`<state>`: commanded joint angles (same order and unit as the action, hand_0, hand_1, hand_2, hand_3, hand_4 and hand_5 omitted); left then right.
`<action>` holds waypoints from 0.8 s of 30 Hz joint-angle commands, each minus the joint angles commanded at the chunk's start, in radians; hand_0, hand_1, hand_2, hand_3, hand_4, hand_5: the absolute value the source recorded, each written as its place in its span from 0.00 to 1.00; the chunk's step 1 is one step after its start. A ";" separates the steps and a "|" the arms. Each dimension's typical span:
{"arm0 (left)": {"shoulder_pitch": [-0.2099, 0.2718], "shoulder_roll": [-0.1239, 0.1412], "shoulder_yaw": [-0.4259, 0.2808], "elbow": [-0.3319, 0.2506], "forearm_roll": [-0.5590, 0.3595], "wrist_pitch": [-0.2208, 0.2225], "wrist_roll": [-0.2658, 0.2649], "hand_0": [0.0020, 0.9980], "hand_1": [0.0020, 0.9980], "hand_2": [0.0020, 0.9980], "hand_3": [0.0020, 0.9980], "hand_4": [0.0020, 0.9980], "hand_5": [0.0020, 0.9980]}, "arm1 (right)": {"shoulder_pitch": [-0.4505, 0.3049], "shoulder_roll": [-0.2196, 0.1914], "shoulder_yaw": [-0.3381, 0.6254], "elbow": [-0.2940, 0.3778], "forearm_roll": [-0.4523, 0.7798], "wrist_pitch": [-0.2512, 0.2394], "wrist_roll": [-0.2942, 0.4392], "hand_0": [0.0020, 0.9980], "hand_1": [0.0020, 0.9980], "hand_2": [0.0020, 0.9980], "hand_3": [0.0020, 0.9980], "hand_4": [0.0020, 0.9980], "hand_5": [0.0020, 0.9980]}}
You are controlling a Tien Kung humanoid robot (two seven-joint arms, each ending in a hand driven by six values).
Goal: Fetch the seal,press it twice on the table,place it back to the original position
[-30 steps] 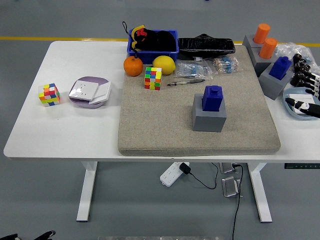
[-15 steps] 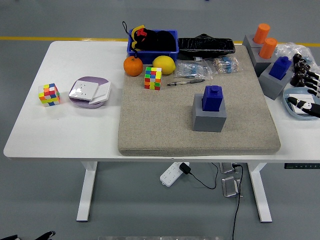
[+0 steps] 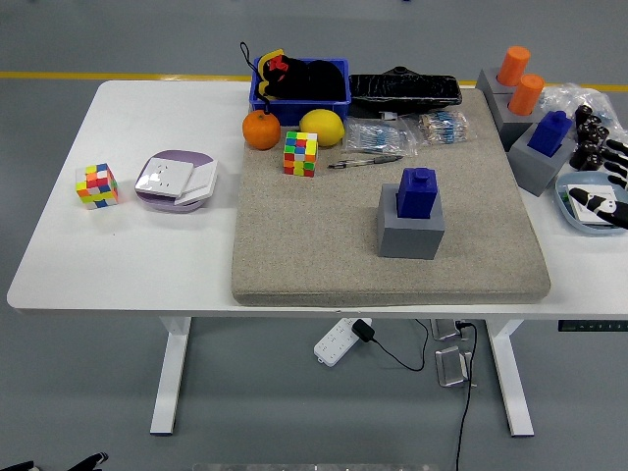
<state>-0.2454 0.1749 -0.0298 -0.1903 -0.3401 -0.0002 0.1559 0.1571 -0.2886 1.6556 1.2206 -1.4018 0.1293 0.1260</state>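
Head view: the blue seal point(image 3: 417, 191) is seated in its grey holder point(image 3: 409, 233) on the mat point(image 3: 294, 245), untouched. Only part of the right hand point(image 3: 601, 167) is seen at the table's right edge; its grip cannot be told. The seal should be approached from above and lifted straight out.

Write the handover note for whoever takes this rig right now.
Right hand: at the table's right edge, near the grey stands, holding nothing; fingers too unclear to call. Left hand: only fingertips in view, at the bottom left corner.
Blue seal: upright in its grey holder on the mat, untouched.
Done: nothing visible.
Left: fetch the seal, press it twice on the table, return it to the holder.
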 joint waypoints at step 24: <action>0.000 -0.003 0.001 0.000 -0.003 0.000 0.000 0.81 0.79 0.76 0.80 0.69 0.43 | 0.001 -0.001 -0.003 0.001 0.002 -0.003 -0.003 0.91 0.88 0.85 0.87 1.00 0.23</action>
<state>-0.2459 0.1722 -0.0283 -0.1899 -0.3432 0.0000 0.1558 0.1581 -0.2900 1.6527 1.2212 -1.4001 0.1266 0.1231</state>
